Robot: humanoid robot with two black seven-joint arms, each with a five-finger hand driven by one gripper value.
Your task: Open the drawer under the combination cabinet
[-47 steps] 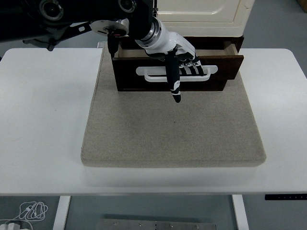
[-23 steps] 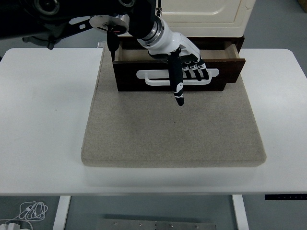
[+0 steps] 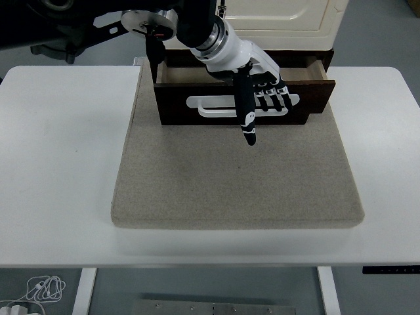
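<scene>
The dark wooden drawer (image 3: 243, 98) stands partly pulled out beneath the cream cabinet (image 3: 279, 16), over the rear of a beige mat (image 3: 236, 177) on the white table (image 3: 59, 164). The left robot hand (image 3: 259, 92) hangs three open fingers in front of the drawer's white handle (image 3: 210, 104), holding nothing, one finger pointing forward over the mat.

Behind the black-and-white left hand (image 3: 257, 92) is a dark brown drawer (image 3: 177, 105) with a white handle (image 3: 210, 105), under a cream cabinet (image 3: 275, 16). Beneath the hand lies a beige-grey mat (image 3: 236, 184) on a white table (image 3: 59, 164).
</scene>
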